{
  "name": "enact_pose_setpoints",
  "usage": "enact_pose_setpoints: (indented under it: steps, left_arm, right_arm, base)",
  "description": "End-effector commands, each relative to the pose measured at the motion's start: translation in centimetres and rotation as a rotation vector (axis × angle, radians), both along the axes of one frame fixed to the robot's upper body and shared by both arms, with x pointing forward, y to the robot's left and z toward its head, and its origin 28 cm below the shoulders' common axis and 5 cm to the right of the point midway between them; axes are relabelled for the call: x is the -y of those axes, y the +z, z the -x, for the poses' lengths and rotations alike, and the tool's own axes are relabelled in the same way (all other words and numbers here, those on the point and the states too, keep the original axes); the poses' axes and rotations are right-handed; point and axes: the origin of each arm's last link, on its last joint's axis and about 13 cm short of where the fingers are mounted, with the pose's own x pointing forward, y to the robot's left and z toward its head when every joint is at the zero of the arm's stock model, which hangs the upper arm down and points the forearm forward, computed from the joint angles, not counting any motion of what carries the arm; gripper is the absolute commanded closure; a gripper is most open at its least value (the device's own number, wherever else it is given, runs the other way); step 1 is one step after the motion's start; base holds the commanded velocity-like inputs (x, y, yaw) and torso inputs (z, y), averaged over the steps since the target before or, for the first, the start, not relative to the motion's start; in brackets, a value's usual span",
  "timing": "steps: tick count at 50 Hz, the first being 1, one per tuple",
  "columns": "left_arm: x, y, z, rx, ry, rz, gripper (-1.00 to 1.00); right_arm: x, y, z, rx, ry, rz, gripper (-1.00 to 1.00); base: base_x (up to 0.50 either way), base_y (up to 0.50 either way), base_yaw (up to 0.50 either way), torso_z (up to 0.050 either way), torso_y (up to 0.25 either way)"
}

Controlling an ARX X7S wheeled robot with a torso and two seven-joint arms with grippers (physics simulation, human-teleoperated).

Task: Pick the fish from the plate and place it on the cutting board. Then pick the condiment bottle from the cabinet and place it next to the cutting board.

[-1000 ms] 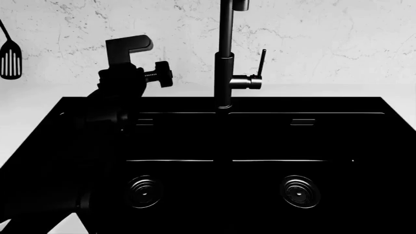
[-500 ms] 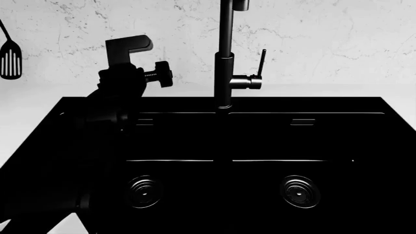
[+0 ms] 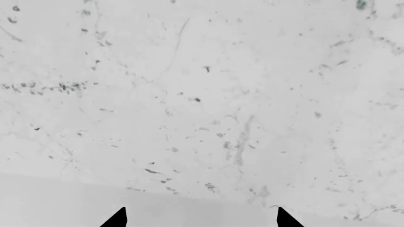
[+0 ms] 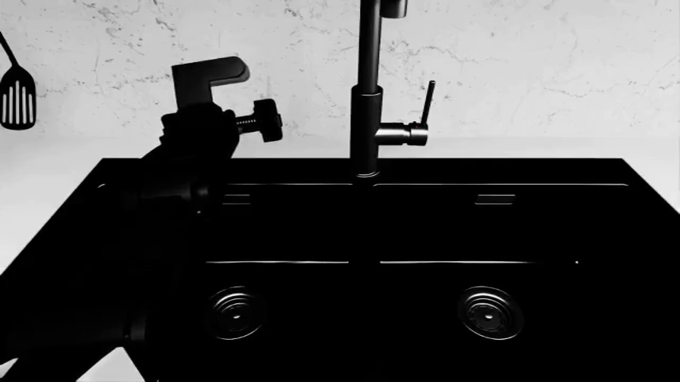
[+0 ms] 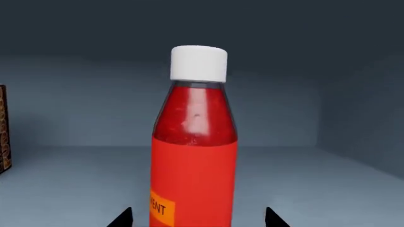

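The condiment bottle (image 5: 196,156), red with a white cap and an orange label, stands upright on a grey cabinet shelf (image 5: 328,189). My right gripper (image 5: 198,218) is open, its fingertips on either side of the bottle's lower body and apart from it. My left gripper (image 3: 200,217) is open and empty, facing the marble wall (image 3: 202,94). My left arm (image 4: 197,135) is raised over the sink's left side in the head view. The fish, the plate and the cutting board are out of view. The right gripper does not show in the head view.
A black double sink (image 4: 361,169) fills the head view, with a tall dark faucet (image 4: 367,111) behind its middle. A slotted spatula (image 4: 16,95) hangs on the wall at far left. A brown object (image 5: 3,127) stands at the shelf's edge in the right wrist view.
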Motion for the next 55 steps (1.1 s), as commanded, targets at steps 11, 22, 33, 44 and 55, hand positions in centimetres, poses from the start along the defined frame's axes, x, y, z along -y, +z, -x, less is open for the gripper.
enact_pose_setpoints:
  steps: [11, 22, 33, 44, 55]
  left_arm:
    - [0.0, 0.0, 0.0, 0.002, -0.012, 0.005, -1.00]
    - [0.0, -0.1, 0.0, 0.000, -0.017, 0.007, -1.00]
    - [0.0, 0.0, 0.0, 0.000, -0.017, 0.005, -1.00]
    - [0.0, 0.0, 0.0, 0.002, -0.016, -0.001, -1.00]
    - [0.0, -0.1, 0.0, 0.002, -0.016, -0.009, -1.00]
  right_arm:
    - [0.8, -3.1, -4.0, -0.177, -0.033, 0.006, -1.00]
    - [0.4, -3.6, -5.7, -0.229, -0.043, 0.039, 1.00]
    - [0.6, -3.6, -5.7, -0.225, -0.049, 0.034, 1.00]
    - [0.5, -1.1, -2.5, -0.033, -0.017, 0.032, 1.00]
    - [0.0, 0.8, 0.2, 0.134, 0.010, 0.042, 1.00]
  base:
    - [0.00, 0.00, 0.00, 0.000, 0.000]
    - [0.00, 0.00, 0.00, 0.000, 0.000]
    - [0.00, 0.00, 0.00, 0.000, 0.000]
    - [0.00, 0.00, 0.00, 0.000, 0.000]
    - [0.00, 0.00, 0.00, 0.000, 0.000]
